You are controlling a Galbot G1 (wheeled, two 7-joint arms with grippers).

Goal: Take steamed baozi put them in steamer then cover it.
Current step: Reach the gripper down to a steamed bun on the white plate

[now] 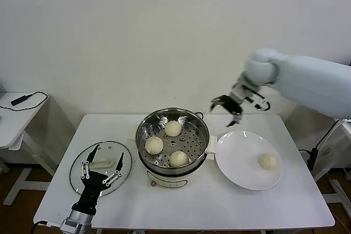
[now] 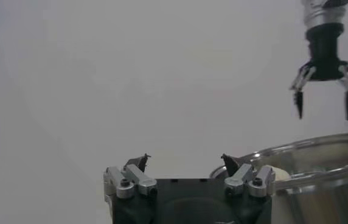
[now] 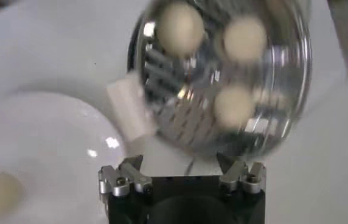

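Left gripper (image 1: 104,166) idles fingers-apart over cover (image 1: 101,168); your splayed right gripper (image 1: 229,107) could nudge the last baozi (image 1: 267,161) off its plate (image 1: 241,173).

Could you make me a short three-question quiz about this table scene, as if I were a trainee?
1. How many cream-white dough buns lie inside the shiny stainless-steel steamer pot?
2. True or false: the clear glass lid already covers the pot.
3. Where is the remaining bun? A) on the flat white round plate B) in the right gripper C) on the lid

Key:
1. Three.
2. False; it lies on the white table to the robot's left of the pot, under the open left gripper.
3. A; the right gripper hangs open and empty above the table.
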